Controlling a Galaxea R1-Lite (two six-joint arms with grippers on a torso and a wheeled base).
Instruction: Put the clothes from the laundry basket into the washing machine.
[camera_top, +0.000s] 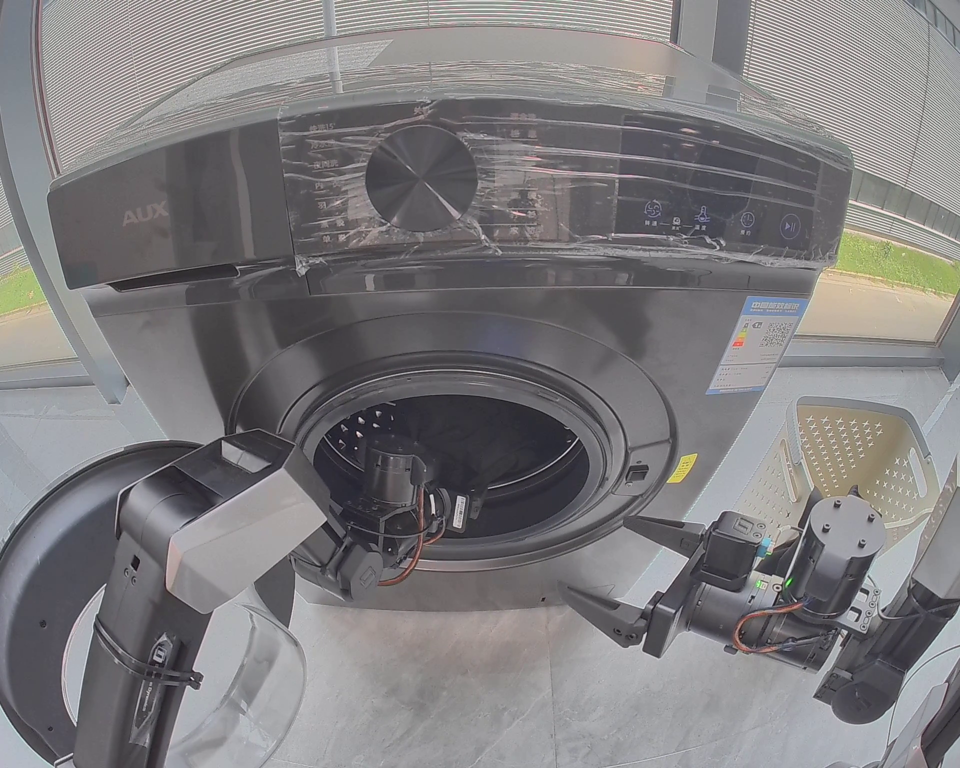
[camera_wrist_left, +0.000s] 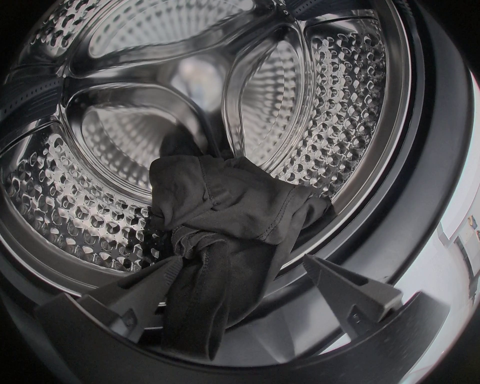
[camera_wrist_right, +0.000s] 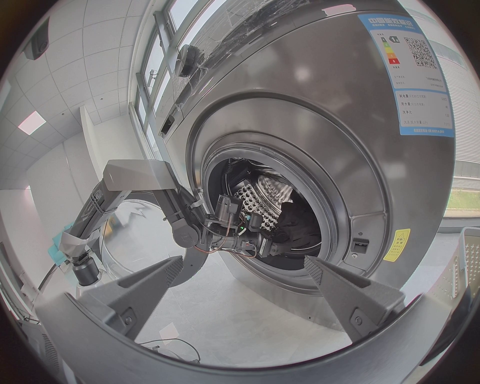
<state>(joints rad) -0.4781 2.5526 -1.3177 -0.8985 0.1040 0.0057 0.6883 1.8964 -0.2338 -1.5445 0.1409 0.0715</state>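
Pale floor (camera_top: 450, 680) tiles and big windows (camera_top: 150, 60) are surrounding the washing machine (camera_top: 480, 330), which is standing straight ahead with its round door (camera_top: 50, 560) swinging open to the left. The left arm is reaching into the opening. There the left gripper (camera_wrist_left: 241, 259) is hovering just inside with its fingers spread wide and gripping nothing.

A dark garment (camera_wrist_left: 225, 200) is lying at the near edge of the drum (camera_wrist_left: 100, 215), between those fingers. Its lower end is hanging out over the rubber rim (camera_wrist_left: 400, 210) toward the near side, brushing against one finger.

The right gripper (camera_top: 600, 556) is waiting low at the right, in front of the machine and well apart from the opening. Its fingers are also released and it is carrying nothing.

The laundry basket (camera_top: 860, 450) is standing at the far right, behind the right arm. The part of it that is showing is holding no clothes, but I cannot tell about the rest.

I am judging that the task is far along. One garment is almost inside, and its hanging end is probably needing a push deeper into the drum.
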